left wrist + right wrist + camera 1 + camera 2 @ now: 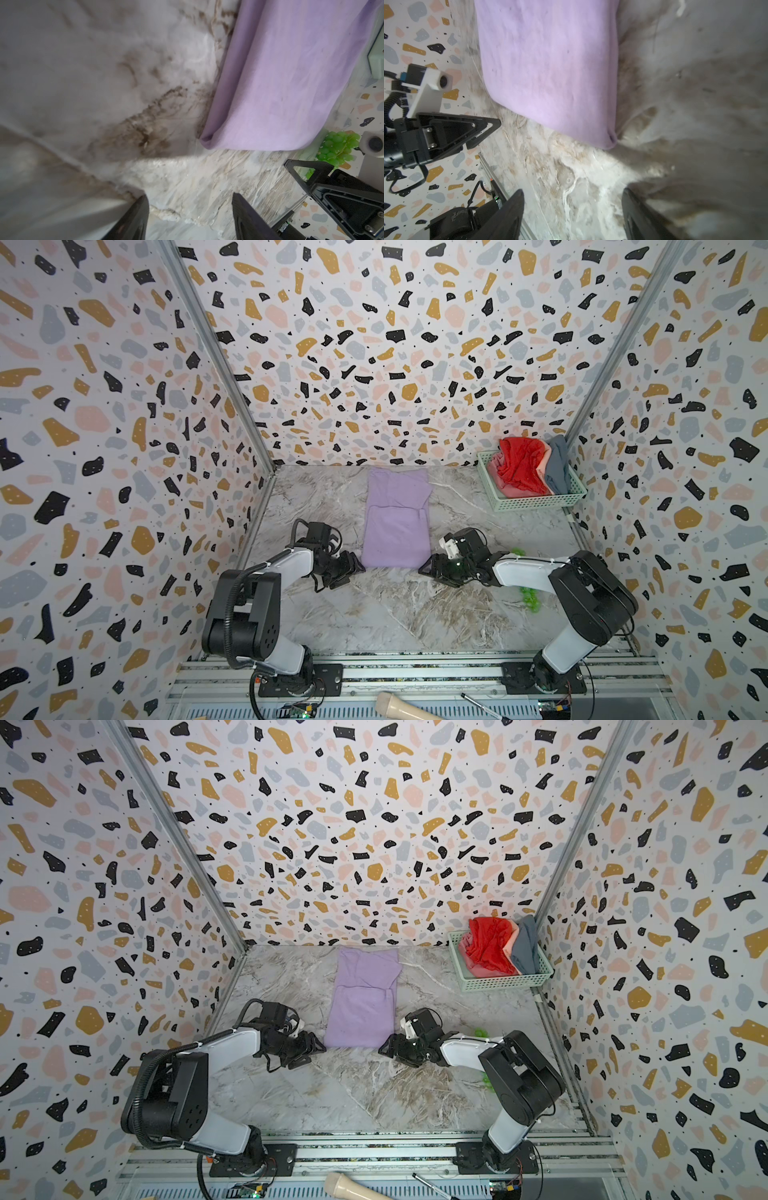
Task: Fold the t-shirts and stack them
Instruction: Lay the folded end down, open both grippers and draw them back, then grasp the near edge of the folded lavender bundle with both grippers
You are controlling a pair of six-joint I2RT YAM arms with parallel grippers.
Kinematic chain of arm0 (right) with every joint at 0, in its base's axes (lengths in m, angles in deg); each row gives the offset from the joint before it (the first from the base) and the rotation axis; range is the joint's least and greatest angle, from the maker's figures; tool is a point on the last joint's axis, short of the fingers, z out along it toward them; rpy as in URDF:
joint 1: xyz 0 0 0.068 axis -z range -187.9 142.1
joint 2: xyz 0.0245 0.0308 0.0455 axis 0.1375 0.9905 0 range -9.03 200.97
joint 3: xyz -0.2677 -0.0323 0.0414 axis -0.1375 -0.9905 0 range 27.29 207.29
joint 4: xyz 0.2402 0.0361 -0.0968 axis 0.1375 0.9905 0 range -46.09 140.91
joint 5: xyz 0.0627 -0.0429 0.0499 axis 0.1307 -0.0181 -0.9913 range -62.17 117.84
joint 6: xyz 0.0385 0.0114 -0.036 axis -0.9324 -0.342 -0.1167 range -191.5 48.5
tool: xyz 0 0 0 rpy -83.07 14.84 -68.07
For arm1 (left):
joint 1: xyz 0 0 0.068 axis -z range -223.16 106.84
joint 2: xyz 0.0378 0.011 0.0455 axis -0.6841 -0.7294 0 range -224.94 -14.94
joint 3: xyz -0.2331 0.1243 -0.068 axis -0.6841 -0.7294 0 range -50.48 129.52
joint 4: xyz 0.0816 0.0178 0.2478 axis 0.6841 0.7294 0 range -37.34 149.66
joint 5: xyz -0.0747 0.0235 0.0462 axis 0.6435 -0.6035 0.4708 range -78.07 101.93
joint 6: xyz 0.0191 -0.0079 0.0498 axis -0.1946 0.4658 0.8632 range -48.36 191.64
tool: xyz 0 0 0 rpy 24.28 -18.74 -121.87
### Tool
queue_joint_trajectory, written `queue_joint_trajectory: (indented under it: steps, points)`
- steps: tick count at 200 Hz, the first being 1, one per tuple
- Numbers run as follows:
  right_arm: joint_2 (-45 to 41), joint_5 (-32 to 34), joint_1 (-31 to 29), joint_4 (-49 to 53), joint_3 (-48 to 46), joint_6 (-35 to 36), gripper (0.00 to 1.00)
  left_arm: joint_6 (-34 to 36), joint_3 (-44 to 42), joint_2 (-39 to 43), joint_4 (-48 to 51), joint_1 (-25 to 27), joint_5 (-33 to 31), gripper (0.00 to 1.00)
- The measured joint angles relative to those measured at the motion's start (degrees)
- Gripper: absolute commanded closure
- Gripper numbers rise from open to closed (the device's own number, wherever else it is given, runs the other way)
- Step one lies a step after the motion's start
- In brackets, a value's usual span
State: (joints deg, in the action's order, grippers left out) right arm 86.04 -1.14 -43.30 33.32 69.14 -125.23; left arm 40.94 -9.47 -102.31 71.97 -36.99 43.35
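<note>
The lavender t-shirt (397,522) lies folded into a long strip in the middle of the marble table (415,614), its far end close to the back wall and its near edge a rounded fold. I have my left gripper (353,576) low just beside the shirt's near left corner and my right gripper (432,576) just beside its near right corner. Both have their jaws spread wide over bare marble and grip nothing. Off the shirt's far right, in the corner, the green mesh basket (536,502) holds the red t-shirt (521,466), the salmon pink t-shirt (515,490) and the blue-grey t-shirt (557,468), all bunched together. Right of the shirt's near end, partly hidden behind my right arm, lies a bunch of green plastic grapes (530,597). Left of the shirt I see open marble to the side wall, and nearer than its fold, open marble to the mounting rail.
</note>
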Motion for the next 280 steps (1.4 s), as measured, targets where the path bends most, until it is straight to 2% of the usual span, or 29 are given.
queue_joint_trajectory:
  steps: [24,39,48,70,88,116,143,182,210,233,249,280]
  points:
    - [2.29,1.31,-0.13,-6.67,-0.24,-4.22,0.29,-1.64,0.22,-2.36,-4.81,0.85,2.62,0.34]
    - [4.17,1.75,-0.13,-10.82,-0.20,-5.99,0.35,-3.28,0.57,-4.22,-8.33,1.27,4.13,0.41]
    - [5.38,1.90,-0.15,-12.35,0.22,-6.88,0.46,-4.04,0.94,-5.44,-10.23,1.36,4.72,0.50]
    - [9.31,3.48,-0.15,-13.18,3.06,-7.43,0.85,-6.05,1.18,-7.85,-13.09,1.40,4.90,0.82]
    - [11.17,6.49,-0.63,-9.62,6.32,-5.49,0.98,-6.38,1.11,-8.24,-13.29,1.40,3.56,0.98]
    - [10.54,10.47,-2.03,-3.21,10.10,-1.09,1.00,-5.07,1.14,-8.00,-12.72,1.62,2.73,1.00]
    - [7.19,10.34,-2.95,2.60,9.73,3.50,1.00,-2.54,-0.83,-4.11,-9.31,1.62,2.84,1.00]
    - [-3.21,8.17,-6.95,12.63,3.54,9.05,0.99,2.75,-8.96,12.17,2.69,2.32,4.87,1.00]
    - [-10.93,7.98,-13.25,21.24,2.97,9.90,0.98,5.81,-9.79,26.21,10.23,2.64,7.23,1.00]
    - [-16.24,8.07,-16.68,26.27,4.44,8.81,0.98,4.00,-8.79,37.99,10.88,3.02,7.98,1.00]
    - [-17.97,9.01,-16.96,28.74,7.30,8.11,0.97,3.67,-5.57,39.85,11.61,3.02,8.61,1.00]
    - [-17.49,10.84,-13.38,30.93,15.19,7.93,0.96,0.35,-1.53,36.22,6.71,3.02,8.52,1.00]
